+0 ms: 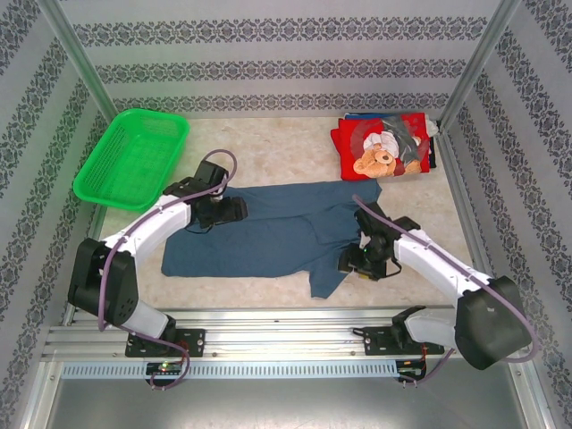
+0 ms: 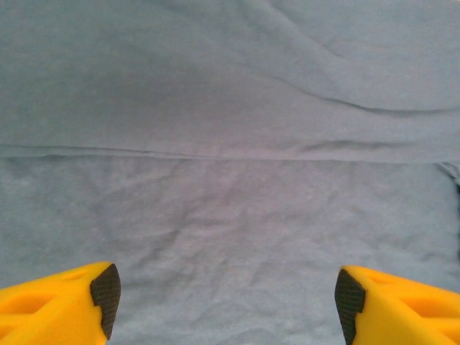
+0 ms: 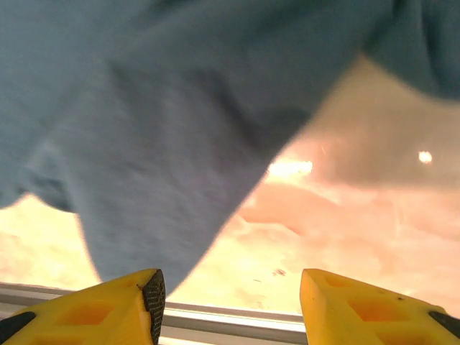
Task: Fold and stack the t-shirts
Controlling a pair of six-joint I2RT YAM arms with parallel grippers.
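Slate-blue tee (image 1: 268,228) is lying spread on the table (image 1: 295,147), long axis running left to right | left jaws are hovering wide apart, empty, over its far-left part | right jaws are hovering apart, empty, at its near-right sleeve (image 1: 323,273).

Overhead and close wrist views share the tee (image 1: 268,232).

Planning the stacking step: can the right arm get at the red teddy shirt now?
Probably yes. The red shirt lies at the back on that arm's side, nothing standing between. The right hand is open and empty, low by the blue shirt, so it should lift clear first.
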